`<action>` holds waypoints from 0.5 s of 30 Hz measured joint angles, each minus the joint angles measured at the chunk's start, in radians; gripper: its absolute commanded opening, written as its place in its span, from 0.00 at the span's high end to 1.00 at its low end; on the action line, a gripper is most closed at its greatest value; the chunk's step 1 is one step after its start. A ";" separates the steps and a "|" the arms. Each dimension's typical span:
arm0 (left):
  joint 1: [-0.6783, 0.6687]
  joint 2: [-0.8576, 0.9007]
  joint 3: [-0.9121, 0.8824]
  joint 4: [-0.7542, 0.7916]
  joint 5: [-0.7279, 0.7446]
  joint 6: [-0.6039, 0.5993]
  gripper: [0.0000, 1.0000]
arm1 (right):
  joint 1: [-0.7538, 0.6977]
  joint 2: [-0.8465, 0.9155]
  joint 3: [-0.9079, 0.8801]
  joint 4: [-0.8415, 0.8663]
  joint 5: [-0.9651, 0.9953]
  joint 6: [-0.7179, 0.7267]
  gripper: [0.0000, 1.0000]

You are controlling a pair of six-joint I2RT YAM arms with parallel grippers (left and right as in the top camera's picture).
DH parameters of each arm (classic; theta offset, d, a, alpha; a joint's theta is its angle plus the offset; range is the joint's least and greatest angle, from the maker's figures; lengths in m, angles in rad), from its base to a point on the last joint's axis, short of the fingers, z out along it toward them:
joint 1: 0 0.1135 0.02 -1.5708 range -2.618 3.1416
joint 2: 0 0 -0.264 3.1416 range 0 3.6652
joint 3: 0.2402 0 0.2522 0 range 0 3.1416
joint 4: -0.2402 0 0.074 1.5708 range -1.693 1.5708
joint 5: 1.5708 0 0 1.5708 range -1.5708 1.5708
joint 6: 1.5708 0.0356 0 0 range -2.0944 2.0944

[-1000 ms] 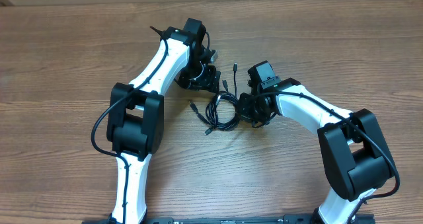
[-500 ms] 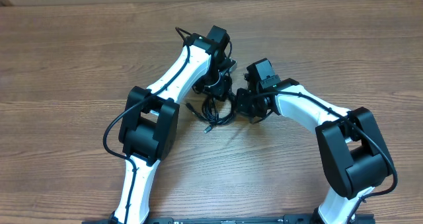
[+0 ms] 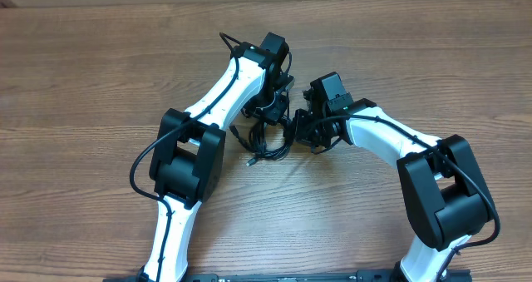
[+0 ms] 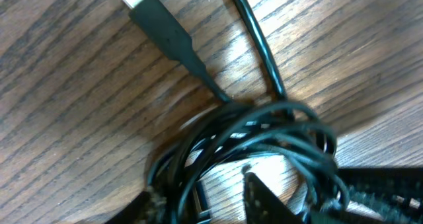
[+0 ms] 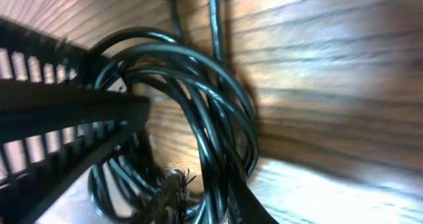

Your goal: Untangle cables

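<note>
Overhead: both arms (image 3: 224,86) (image 3: 382,136) inward, over cables (image 3: 268,142)

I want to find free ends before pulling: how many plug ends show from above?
2. The upper plug end lies left of the cables; the lower plug end is at their lower left. More may be hidden in the tangle.

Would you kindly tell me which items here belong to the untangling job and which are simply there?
Part of the job:
- coiled black cables
- USB plug at one cable's loose end

Simply there:
- wooden table
- arms' own thicker black wires
</note>
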 measured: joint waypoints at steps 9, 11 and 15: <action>0.003 0.000 0.000 -0.001 -0.003 -0.020 0.62 | 0.000 0.000 0.000 0.003 -0.119 -0.016 0.65; 0.007 0.000 0.000 -0.005 -0.003 -0.027 0.59 | 0.000 0.000 0.000 0.004 -0.126 -0.021 0.62; 0.016 0.000 0.000 -0.017 -0.003 -0.035 0.67 | 0.000 0.000 0.002 0.003 -0.135 -0.023 0.60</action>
